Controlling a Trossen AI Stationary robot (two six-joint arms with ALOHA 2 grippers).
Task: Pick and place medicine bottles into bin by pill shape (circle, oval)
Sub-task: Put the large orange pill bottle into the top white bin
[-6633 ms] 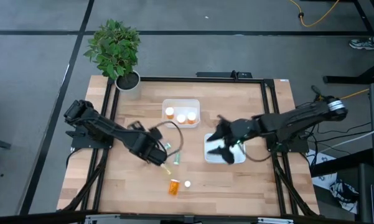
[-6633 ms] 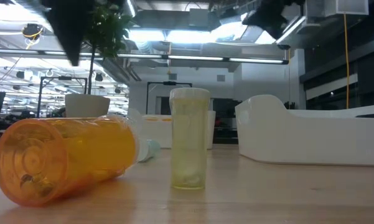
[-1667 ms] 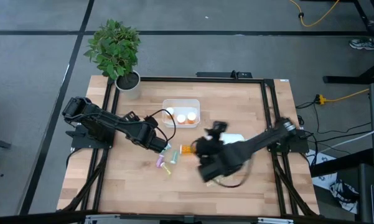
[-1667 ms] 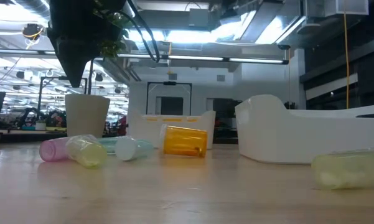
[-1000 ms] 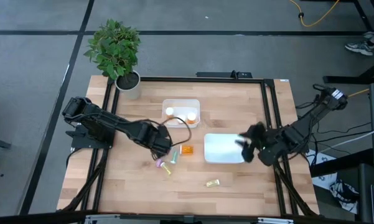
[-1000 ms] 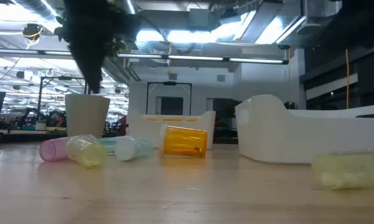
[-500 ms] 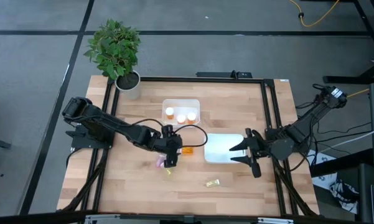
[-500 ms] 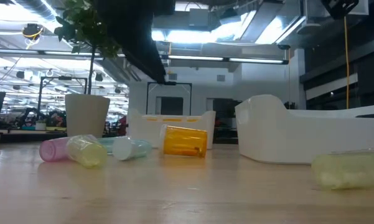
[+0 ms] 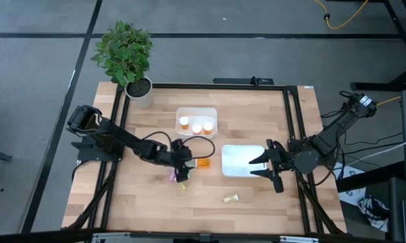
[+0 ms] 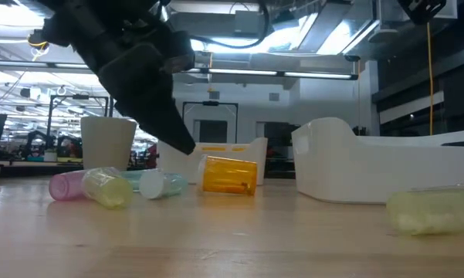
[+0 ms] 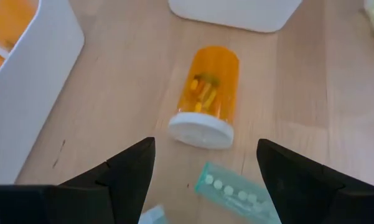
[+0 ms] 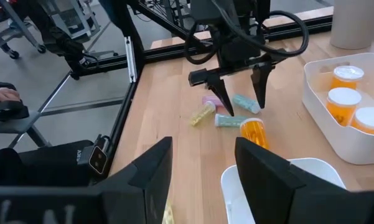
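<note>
Spread wide and gripping nothing, the left gripper hangs over the cluster of loose bottles mid-table in the high view; the right gripper, also parted and empty, sits at the right edge of the near white bin, which looks bare inside. The far bin holds three orange bottles with white caps. An orange bottle lies between the bins, and a yellow bottle lies alone near the front edge.

Low view: pink, yellow-green and teal bottles lie tipped together, the orange one just right of them (all on their sides).

Left wrist view: the orange bottle shows small yellow pills, shape unclear, and beside its cap a teal bottle.

Right wrist view: three capped bottles stand in the far bin.
</note>
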